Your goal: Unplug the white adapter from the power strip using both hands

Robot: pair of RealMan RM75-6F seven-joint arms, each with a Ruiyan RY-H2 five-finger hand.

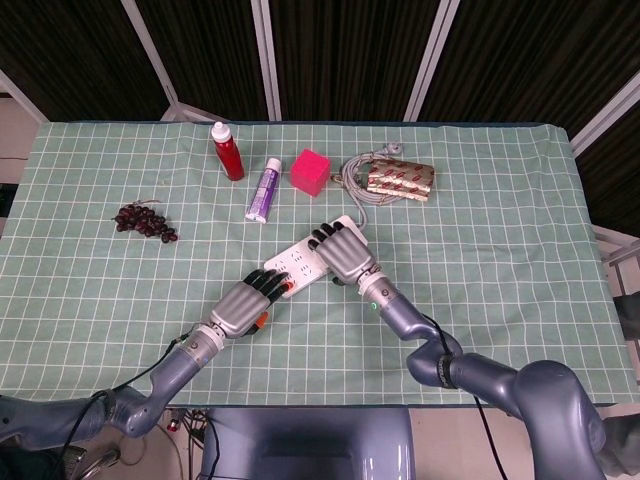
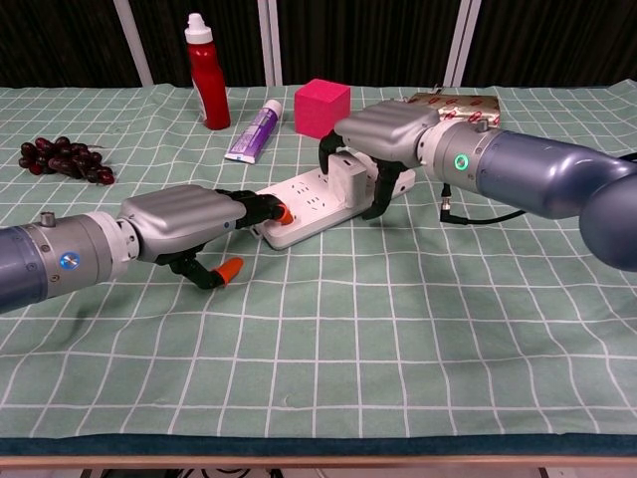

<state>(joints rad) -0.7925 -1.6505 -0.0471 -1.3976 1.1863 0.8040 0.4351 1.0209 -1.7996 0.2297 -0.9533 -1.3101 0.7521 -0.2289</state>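
The white power strip [image 2: 304,207] lies slantwise at mid-table, also seen in the head view [image 1: 296,262]. The white adapter [image 2: 348,185] stands plugged into its far half. My right hand [image 2: 386,132] arches over the adapter, fingers [image 2: 325,155] down its left side and thumb on its right, gripping it. In the head view the right hand [image 1: 343,254] hides the adapter. My left hand [image 2: 187,223] lies low, its orange-tipped fingers [image 2: 271,210] resting on the strip's near end, thumb on the cloth beside it. The head view shows the left hand [image 1: 243,306] the same way.
At the back stand a red bottle [image 1: 228,152], a purple tube [image 1: 264,190] and a pink cube [image 1: 310,171]. A coiled grey cable [image 1: 360,180] and a patterned box [image 1: 400,180] lie behind the strip. Dark grapes [image 1: 145,221] sit far left.
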